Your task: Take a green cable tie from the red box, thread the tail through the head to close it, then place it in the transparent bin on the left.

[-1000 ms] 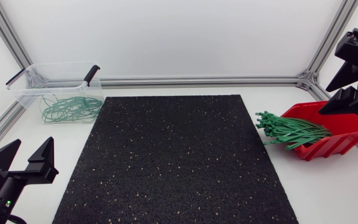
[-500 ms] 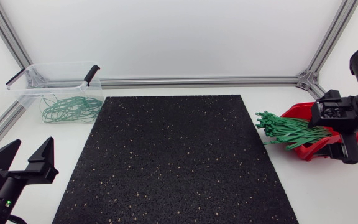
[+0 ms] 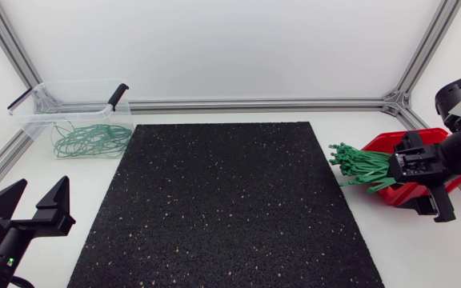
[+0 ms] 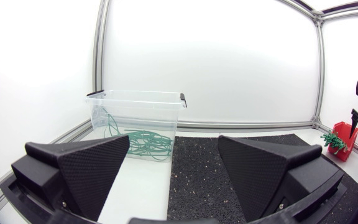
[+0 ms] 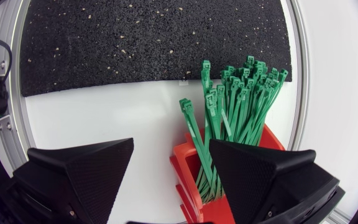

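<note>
The black mat (image 3: 226,204) is basically all open room, so a gripper can cross it from either side. Just off its right edge it gets crowded: the red box (image 3: 390,145), green cable ties (image 3: 365,166) fanning toward the mat, and the right gripper (image 3: 425,182) spread open low over the box. Beyond the mat's far-left corner stands the transparent bin (image 3: 30,120), reachable from above.

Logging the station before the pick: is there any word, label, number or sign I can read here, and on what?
None can be read.
The red box, the transparent bin, the green cable ties and the black mat show no print.
The left pincer and the right pincer show no label either.
</note>
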Robot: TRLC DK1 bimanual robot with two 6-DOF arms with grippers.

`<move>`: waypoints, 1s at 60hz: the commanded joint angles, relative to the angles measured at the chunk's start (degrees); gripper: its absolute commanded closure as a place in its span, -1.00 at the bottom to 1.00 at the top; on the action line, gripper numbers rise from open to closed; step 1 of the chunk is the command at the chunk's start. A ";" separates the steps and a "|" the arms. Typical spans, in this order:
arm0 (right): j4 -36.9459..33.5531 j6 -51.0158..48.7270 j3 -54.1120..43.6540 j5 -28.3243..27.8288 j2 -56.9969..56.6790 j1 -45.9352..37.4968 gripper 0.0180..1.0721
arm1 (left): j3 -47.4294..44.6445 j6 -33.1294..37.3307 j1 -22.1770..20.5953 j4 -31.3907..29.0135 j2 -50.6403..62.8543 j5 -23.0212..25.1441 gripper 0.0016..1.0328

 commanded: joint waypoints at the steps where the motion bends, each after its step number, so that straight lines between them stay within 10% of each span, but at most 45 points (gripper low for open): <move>1: 1.69 -1.75 -2.32 0.70 1.58 0.54 -0.43 | -2.26 -1.17 -0.11 -1.06 -0.47 -0.44 -0.92; 31: 9.25 -0.60 -5.40 1.49 3.25 2.65 0.12 | -2.26 -1.17 -0.29 -1.15 -0.47 -0.44 -0.92; 60: 13.21 -0.16 -7.16 2.64 4.48 3.70 0.21 | -2.26 -1.17 -0.38 -1.24 -0.47 -0.44 -0.92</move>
